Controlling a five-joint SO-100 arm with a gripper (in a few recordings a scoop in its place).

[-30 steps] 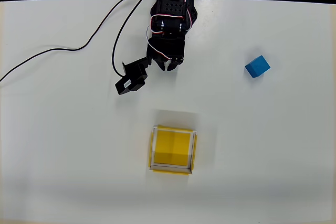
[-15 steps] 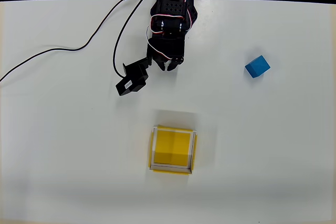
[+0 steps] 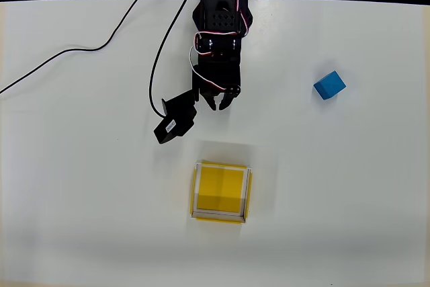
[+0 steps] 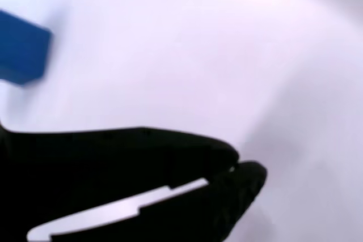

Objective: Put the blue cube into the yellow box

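Overhead view: blue cube (image 3: pixel 329 85), small, solid bright blue, matte, set cornerwise on the white table (image 3: pixel 349 186), right side, well apart from everything. Yellow box (image 3: pixel 221 191), shallow square tray, yellow floor, pale walls, below the black gripper (image 3: pixel 218 104); jaws nearly closed, holding nothing.

Wrist view: blue cube (image 4: pixel 20 49) blurred at upper left; gripper (image 4: pixel 233 166) fingertips almost meeting.

Blk arm (image 3: pixel 218 28), red/white wires
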